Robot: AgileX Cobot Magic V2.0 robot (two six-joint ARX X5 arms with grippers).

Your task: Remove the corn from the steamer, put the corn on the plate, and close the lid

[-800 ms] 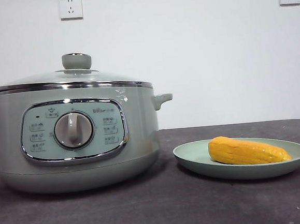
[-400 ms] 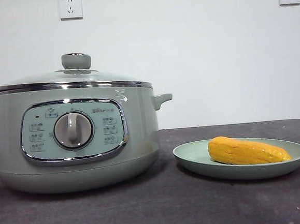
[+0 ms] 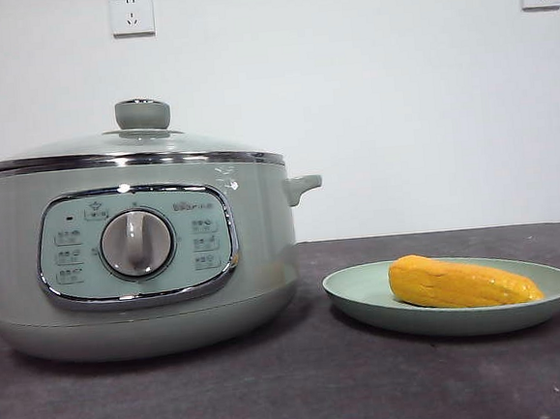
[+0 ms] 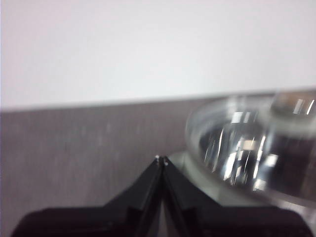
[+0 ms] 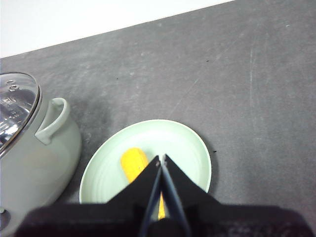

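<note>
The yellow-orange corn [image 3: 462, 282] lies on its side on the pale green plate [image 3: 364, 295], right of the steamer [image 3: 138, 255]. The glass lid [image 3: 129, 144] with its green knob sits flat on the steamer's chrome rim. Neither arm shows in the front view. My left gripper [image 4: 161, 159] is shut and empty, held beside the lid [image 4: 247, 148], apart from it. Up in front of the plate [image 5: 195, 148], not over it, my right gripper [image 5: 161, 158] is shut with nothing in it; the corn [image 5: 133, 164] shows partly behind its jaws, and the steamer [image 5: 34, 153] with its side handle stands beside the plate.
The things stand on a dark grey tabletop [image 3: 304, 392] against a white wall with two wall sockets [image 3: 132, 12]. The table's far edge [image 5: 123, 27] meets the wall behind the plate.
</note>
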